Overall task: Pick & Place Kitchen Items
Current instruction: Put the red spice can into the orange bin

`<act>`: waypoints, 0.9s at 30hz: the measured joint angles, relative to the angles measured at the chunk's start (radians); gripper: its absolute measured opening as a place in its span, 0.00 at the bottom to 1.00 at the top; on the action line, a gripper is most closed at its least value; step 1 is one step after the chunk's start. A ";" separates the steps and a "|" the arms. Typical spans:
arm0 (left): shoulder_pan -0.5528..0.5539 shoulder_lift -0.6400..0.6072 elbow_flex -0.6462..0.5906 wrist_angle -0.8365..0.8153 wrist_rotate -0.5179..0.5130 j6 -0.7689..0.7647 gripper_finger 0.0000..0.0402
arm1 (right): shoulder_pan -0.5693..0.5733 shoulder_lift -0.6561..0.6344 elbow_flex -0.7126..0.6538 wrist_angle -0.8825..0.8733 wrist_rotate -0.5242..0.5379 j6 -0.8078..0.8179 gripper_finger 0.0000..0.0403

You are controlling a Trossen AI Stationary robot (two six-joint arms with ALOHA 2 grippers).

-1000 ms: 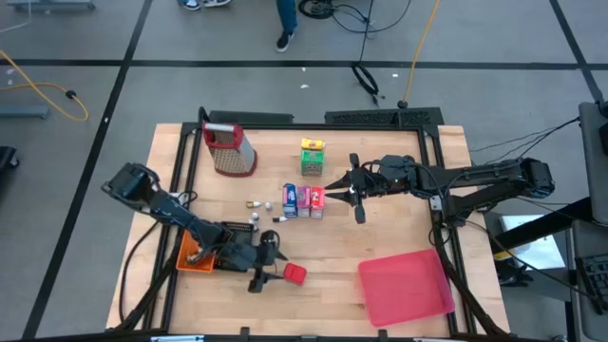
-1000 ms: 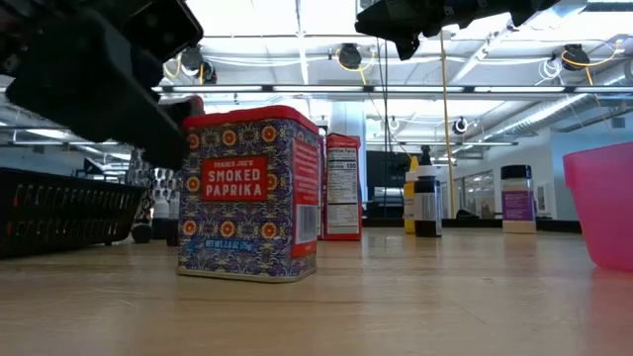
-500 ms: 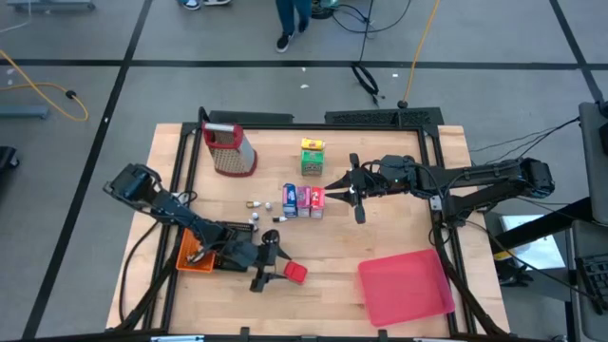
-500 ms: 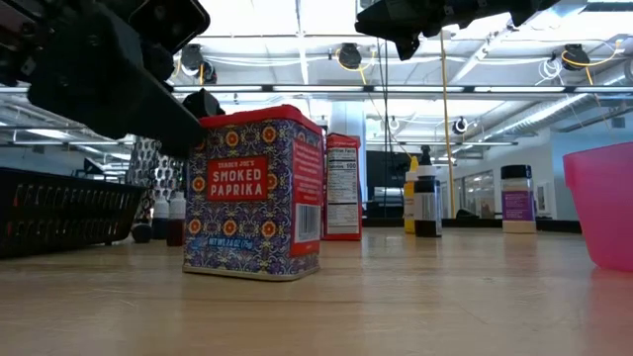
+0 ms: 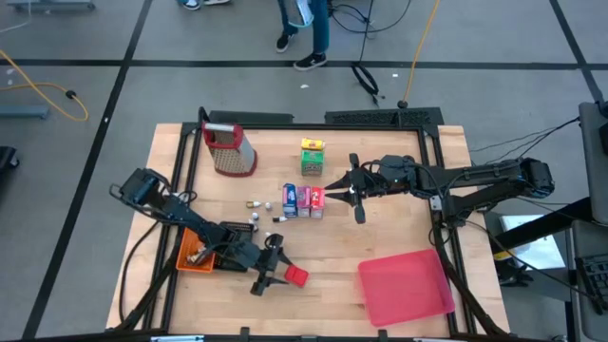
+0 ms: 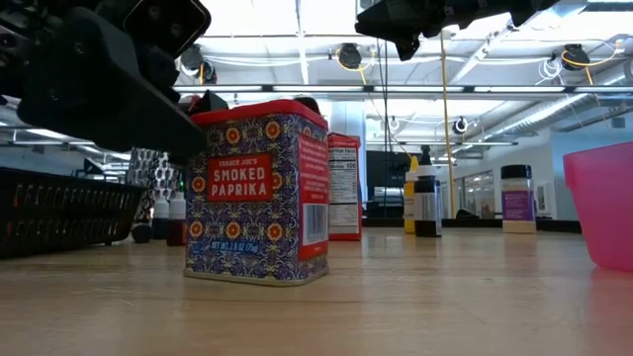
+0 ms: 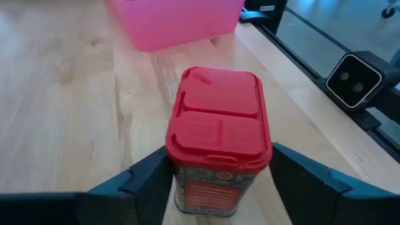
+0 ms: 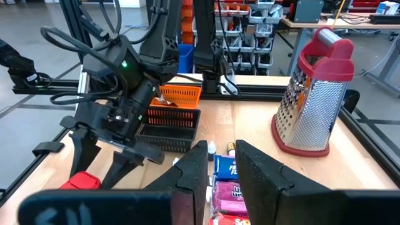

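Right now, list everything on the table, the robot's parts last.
paprika tin: one, red lid, front middle, upright between the left gripper's fingers
grater: one, silver with red top, back left
baskets: two, one orange and one black, front left
bin: one, pink, front right
carton: one, green-yellow, back middle
small cartons: three, blue, pink, red, in a row at the middle
small bottles: a few, left of that row, exact count unclear
left gripper: open around the tin
right gripper: beside the red carton, holding nothing
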 joint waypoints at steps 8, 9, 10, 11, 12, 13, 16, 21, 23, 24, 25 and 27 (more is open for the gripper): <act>0.002 0.000 0.000 0.004 0.002 0.025 0.41 | 0.000 0.000 0.000 -0.009 0.000 0.000 0.19; 0.002 0.000 0.000 0.006 0.002 0.024 0.41 | 0.000 0.000 0.000 -0.011 0.000 0.000 0.19; 0.002 -0.003 0.000 0.007 0.002 0.023 0.41 | 0.000 0.000 0.000 -0.012 0.000 0.000 0.19; 0.002 -0.008 0.000 0.005 0.003 0.022 0.41 | 0.000 0.000 0.000 -0.012 0.000 0.000 0.19; 0.002 -0.014 0.000 0.003 0.003 0.020 0.41 | 0.000 0.000 0.000 -0.012 0.000 0.000 0.19; 0.002 -0.023 0.000 0.000 0.002 0.013 0.41 | 0.000 0.000 0.000 -0.012 0.000 0.000 0.19; 0.002 -0.078 0.000 -0.069 -0.025 -0.018 0.41 | 0.000 0.000 0.000 -0.012 0.000 0.000 0.19; -0.016 -0.235 0.000 -0.288 -0.140 -0.121 0.41 | 0.000 0.000 0.000 -0.020 0.000 0.000 0.19; -0.040 -0.314 0.000 -0.424 -0.184 -0.182 0.41 | 0.000 0.000 0.000 -0.029 0.000 0.000 0.19; -0.056 -0.355 0.000 -0.489 -0.205 -0.213 0.41 | 0.000 0.000 0.000 -0.032 0.000 0.000 0.19; -0.073 -0.397 0.000 -0.549 -0.226 -0.242 0.41 | 0.000 0.000 0.000 -0.034 0.000 0.000 0.19; -0.114 -0.478 0.000 -0.656 -0.285 -0.301 0.41 | 0.000 0.000 -0.001 -0.036 0.000 -0.002 0.19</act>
